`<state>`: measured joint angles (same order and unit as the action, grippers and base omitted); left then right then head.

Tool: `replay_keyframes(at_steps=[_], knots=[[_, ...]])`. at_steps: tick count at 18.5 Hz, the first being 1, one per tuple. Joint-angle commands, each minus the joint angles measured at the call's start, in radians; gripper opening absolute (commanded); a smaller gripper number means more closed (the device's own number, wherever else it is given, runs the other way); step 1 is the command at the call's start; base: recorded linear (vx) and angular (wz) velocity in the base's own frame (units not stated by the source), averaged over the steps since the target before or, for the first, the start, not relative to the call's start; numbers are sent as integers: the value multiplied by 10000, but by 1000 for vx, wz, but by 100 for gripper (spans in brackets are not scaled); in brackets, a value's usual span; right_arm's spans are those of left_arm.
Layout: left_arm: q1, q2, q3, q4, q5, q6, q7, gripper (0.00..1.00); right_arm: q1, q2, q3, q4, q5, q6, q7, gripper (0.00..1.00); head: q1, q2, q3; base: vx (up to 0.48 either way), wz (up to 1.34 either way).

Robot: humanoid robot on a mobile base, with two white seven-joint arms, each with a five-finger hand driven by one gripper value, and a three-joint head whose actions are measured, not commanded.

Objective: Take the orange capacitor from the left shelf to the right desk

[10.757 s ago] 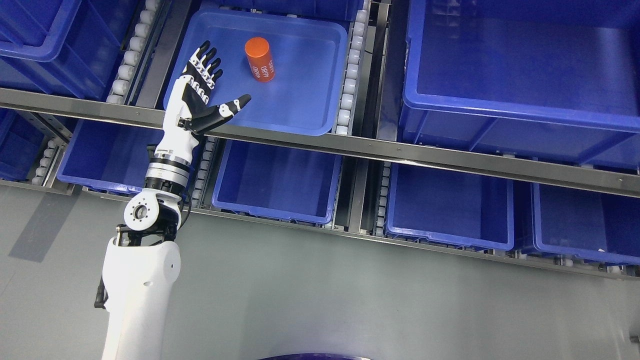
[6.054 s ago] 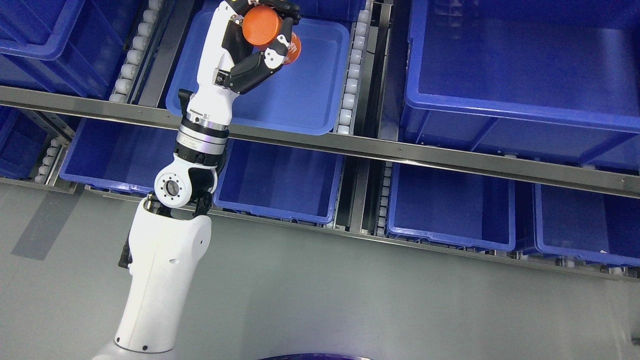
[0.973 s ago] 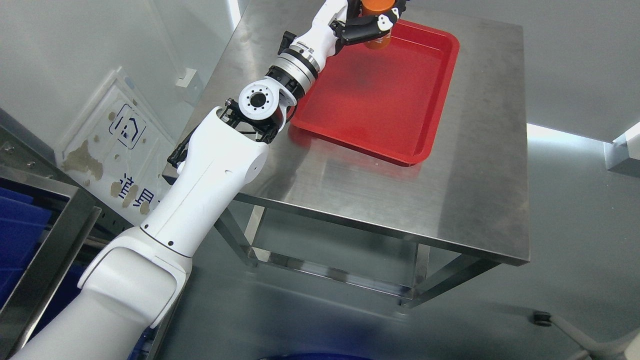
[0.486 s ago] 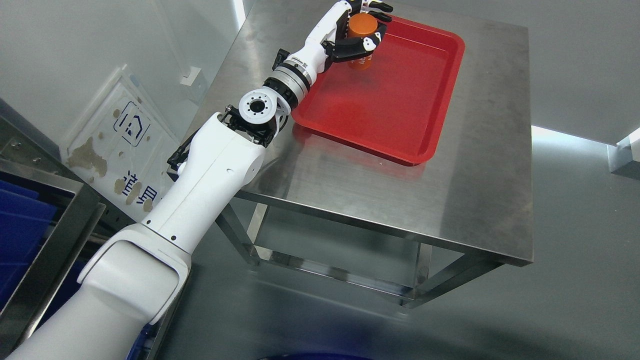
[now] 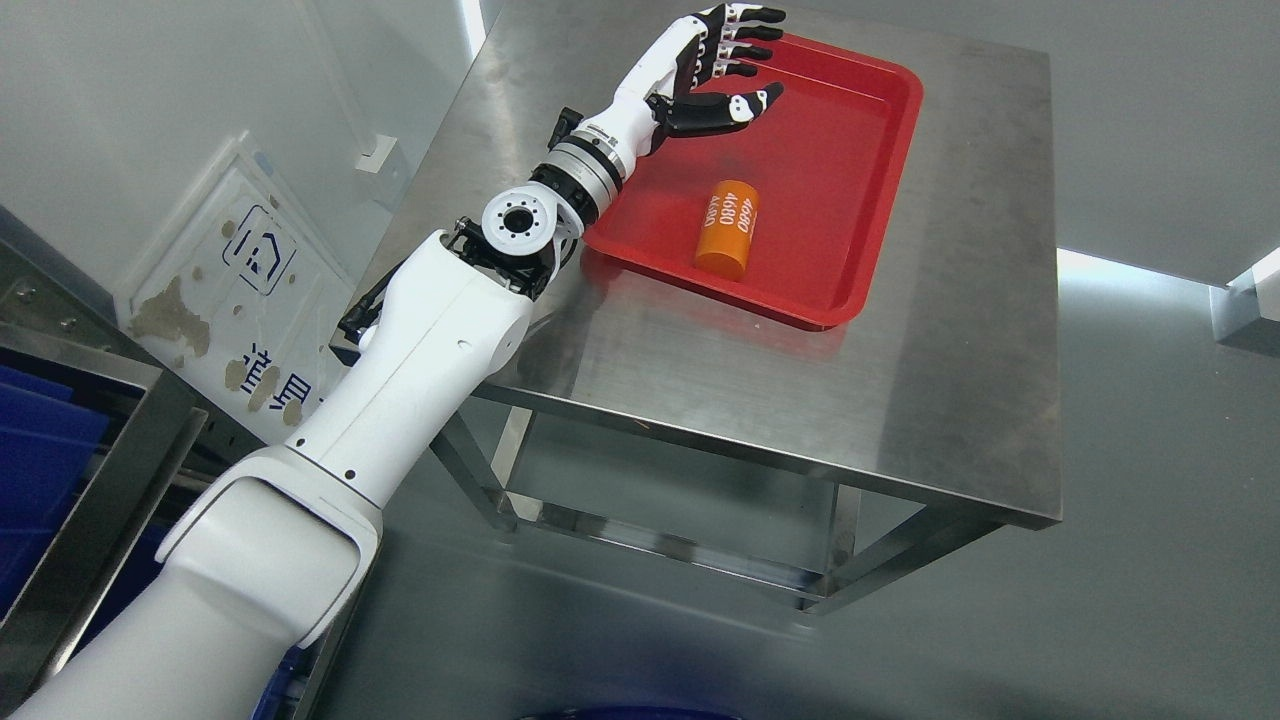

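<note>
Head view shows the left arm coming in from the lower left and reaching up across the steel bench (image 5: 940, 330). At its end the left robot hand (image 5: 712, 62) is over the far left corner of the red tray (image 5: 868, 250), with all fingers (image 5: 745, 42) spread wide and the thumb pointing to the right. It holds nothing.

The orange capacitor (image 5: 727, 229) lies on its side inside the red tray, near the middle of the tray floor and a little toward the near rim. It is well apart from the robot hand and nothing touches it. White print runs along its side; the digits look like 4680 but they are small. Its flat end faces the near edge of the tray.

The tray sits on the far middle part of the bench top, and its near left corner is just beside the wrist joint of the arm. At the left, a white sign board (image 5: 235, 300) with a blue house symbol leans against the wall. A metal shelf frame (image 5: 95, 500) with a blue bin (image 5: 35, 460) shows at the lower left edge.
</note>
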<state>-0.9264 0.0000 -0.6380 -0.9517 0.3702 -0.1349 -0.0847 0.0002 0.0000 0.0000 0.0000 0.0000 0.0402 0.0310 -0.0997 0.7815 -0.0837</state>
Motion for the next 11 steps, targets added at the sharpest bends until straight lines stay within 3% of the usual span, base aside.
replay_keyframes(at_steps=[1,5,7,11], knots=[[-339,175,1298,-331,-5,-78,18,91,336,-175,-123,-230,0,-3,-3,100,0,0,0,-13,0],[58,175,3184,-620,-67,-47,33,94,336,-175,-108,-230,0,-3,-3,100,0,0,0,0,0],[579,175,3847,-1736,-143,45,64,95,336,-175,-123,-230,0,-3,-3,100,0,0,0,0,0],[2188,353,3834,-4099,-895,487,18,98,336,-175,-123,-230,0,-3,-3,100,0,0,0,0,0]])
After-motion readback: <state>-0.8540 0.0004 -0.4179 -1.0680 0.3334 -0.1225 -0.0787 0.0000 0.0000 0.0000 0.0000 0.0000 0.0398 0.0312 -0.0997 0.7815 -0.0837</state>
